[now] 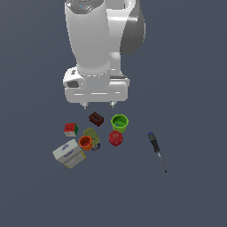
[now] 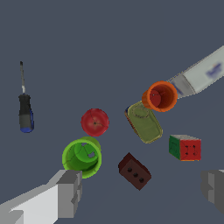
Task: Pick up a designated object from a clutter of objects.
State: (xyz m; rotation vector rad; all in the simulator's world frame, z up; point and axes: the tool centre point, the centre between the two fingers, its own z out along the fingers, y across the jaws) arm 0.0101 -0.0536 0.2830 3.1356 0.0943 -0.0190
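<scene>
A plain dark grey floor [image 1: 195, 195] carries the clutter. The olive tin [image 2: 143, 122] lies touching the orange cup [image 2: 159, 96], between the red lump [image 2: 95, 122] and the puzzle cube [image 2: 185, 148]. The wrist view shows most of the tin's top; in the exterior view the cup partly hides it. The gripper [image 1: 98, 105] hangs above the brick [image 1: 96, 119], fingers spread wide, holding nothing.

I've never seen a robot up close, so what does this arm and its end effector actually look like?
The arm is a thick, glossy white column of rounded segments, with a grey disc-shaped joint cover on one side. It ends in a wide, flat white block carrying the end effector, whose two short fingers are square and grey. No cables or markings show.
</scene>
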